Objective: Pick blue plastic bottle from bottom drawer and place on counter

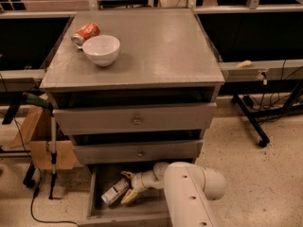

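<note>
Where the bottom drawer (91, 200) stands pulled out at the foot of the grey cabinet, the blue plastic bottle (112, 194) lies on its side on the drawer floor, towards the left half, tilted so that one end points up and to the right. The gripper (124, 188) is down inside that drawer, reaching in from the right at the end of the bulky white arm (189, 193), which fills the lower middle of the view. Its 2 pale fingers (130, 196) are spread apart, one above and one below the bottle's nearer end, so the bottle sits between them; whether either one touches the plastic cannot be told, and the bottle is not lifted. Above, the 2 upper drawers, the top drawer (94, 122) and the middle drawer (104, 152), each show a round knob in a plain front. The counter (161, 46) carries a white bowl (101, 49) near its back left corner, and an orange-red soda can (85, 33) lies on its side just behind the bowl.
</note>
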You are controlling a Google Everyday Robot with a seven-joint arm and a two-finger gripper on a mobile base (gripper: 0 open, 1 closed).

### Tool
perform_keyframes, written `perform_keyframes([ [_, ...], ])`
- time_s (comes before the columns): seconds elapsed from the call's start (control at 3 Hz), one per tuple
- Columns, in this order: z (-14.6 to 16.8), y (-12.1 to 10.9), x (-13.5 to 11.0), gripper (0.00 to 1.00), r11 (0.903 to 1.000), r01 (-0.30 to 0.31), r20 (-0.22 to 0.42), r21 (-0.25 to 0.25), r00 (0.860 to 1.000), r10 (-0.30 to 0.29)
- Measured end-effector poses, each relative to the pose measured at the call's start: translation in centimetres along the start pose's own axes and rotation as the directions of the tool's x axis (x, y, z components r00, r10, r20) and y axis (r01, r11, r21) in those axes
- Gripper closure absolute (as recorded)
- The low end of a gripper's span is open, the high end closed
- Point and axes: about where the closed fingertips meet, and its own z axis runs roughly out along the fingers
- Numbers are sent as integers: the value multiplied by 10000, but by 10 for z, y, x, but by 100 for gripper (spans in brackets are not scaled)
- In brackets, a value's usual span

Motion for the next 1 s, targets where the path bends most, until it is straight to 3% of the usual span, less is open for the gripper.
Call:
perform_keyframes([
  [0.33,-1,1,3,32,10000,-6,129,82,9999,5],
  [0.67,-1,1,5,42,9999,-29,205,141,9998,27],
  [1.0,2,2,5,42,9996,-62,237,288,9997,56],
])
